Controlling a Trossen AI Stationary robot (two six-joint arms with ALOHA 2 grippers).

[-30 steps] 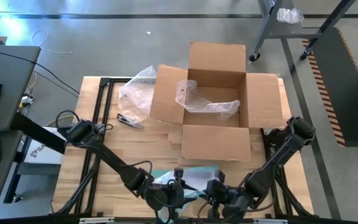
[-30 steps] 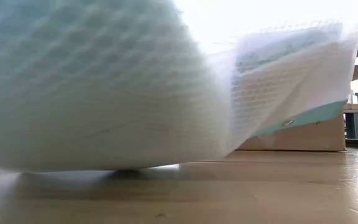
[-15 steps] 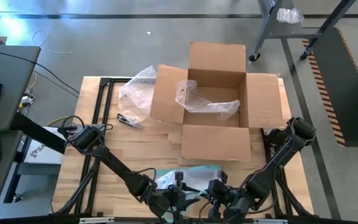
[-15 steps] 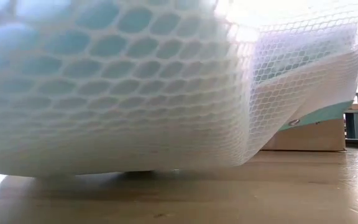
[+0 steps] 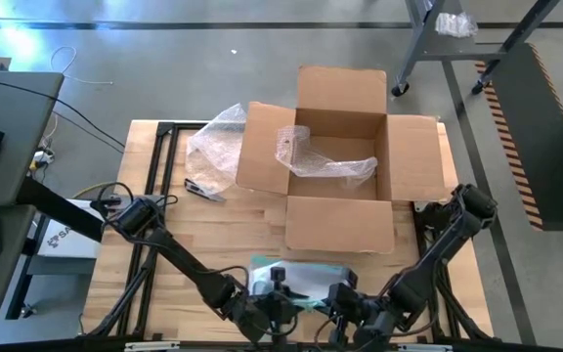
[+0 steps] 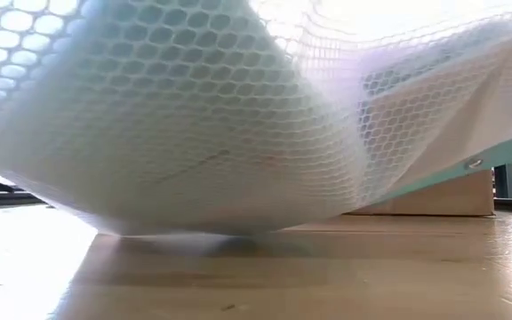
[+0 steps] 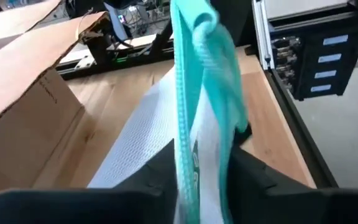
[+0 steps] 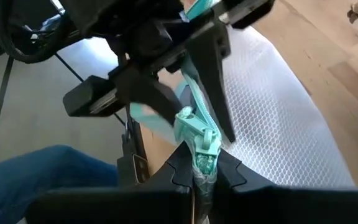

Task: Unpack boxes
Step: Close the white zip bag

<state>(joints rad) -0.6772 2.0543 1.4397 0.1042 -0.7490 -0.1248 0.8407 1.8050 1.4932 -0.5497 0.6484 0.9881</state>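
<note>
Both grippers — left (image 5: 280, 305), right (image 5: 340, 311) — pinched the pouch's (image 5: 301, 277) teal edge at the table's (image 5: 233, 235) near side; box (image 5: 338, 161) stood open.

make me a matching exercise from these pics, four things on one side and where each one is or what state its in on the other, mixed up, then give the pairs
Things:
1. cardboard box
2. pouch
3. loose bubble wrap
4. right gripper

Places or states:
A. pinched at its teal edge between both grippers, at the near edge of the table
B. lying on the table beside the box's left flap
C. flaps spread open, a strip of bubble wrap inside
D. fingers shut on the teal edge

Pairs: 1-C, 2-A, 3-B, 4-D

The left gripper has the same teal edge between its fingers.
</note>
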